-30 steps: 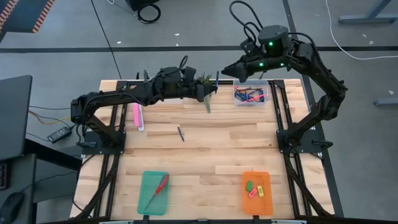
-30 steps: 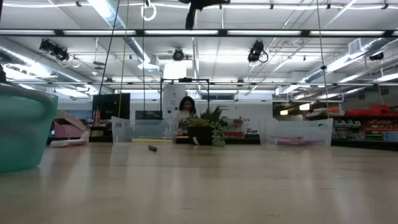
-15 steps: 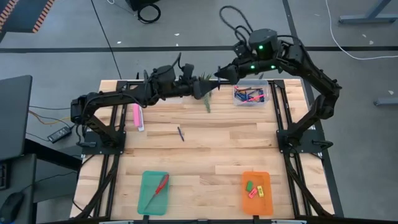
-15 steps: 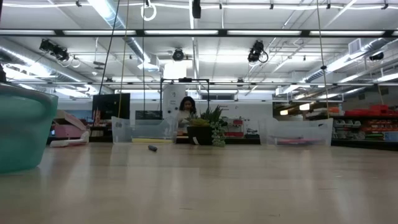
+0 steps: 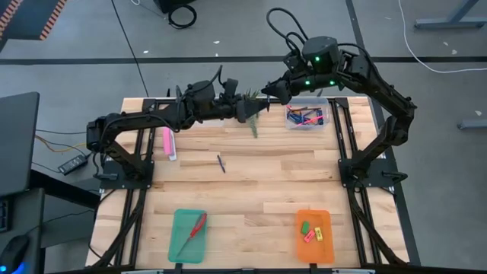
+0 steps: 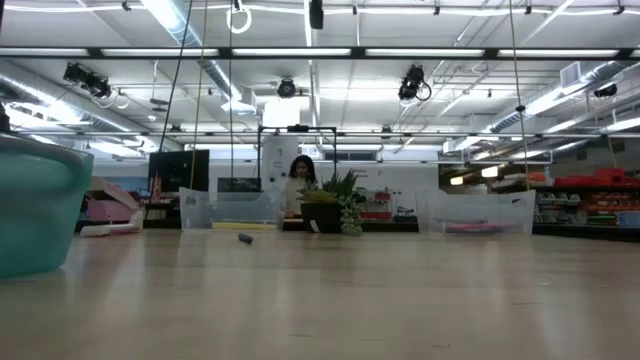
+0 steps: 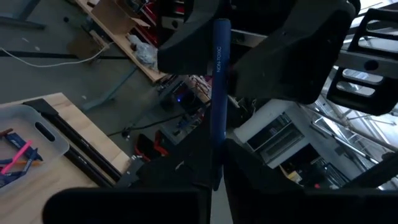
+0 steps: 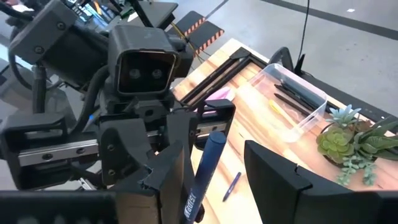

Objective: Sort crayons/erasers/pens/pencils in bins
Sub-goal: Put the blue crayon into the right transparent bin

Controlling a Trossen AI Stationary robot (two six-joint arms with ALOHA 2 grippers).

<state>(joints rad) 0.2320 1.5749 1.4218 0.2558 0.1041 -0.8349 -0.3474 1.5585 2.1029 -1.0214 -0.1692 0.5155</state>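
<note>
left tool (image 5: 242,109): closer to right tool | right tool (image 5: 268,90): swung over toward left tool | blue pen (image 7: 219,93): now between both tools

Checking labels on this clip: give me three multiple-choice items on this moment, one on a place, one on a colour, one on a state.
1. Where do the scissors lie?
A. in the teal tray
B. in the orange tray
C. in a clear tub

2. What colour is the held pen?
A. black
B. blue
C. yellow

3. How is the left gripper?
A. open and empty
B. shut on the pen
C. out of view

Key:
1 A: the high view shows the scissors in the teal tray.
2 B: both wrist views show a blue pen.
3 B: it clamps the pen, while the right gripper's jaws stand open around it.
</note>
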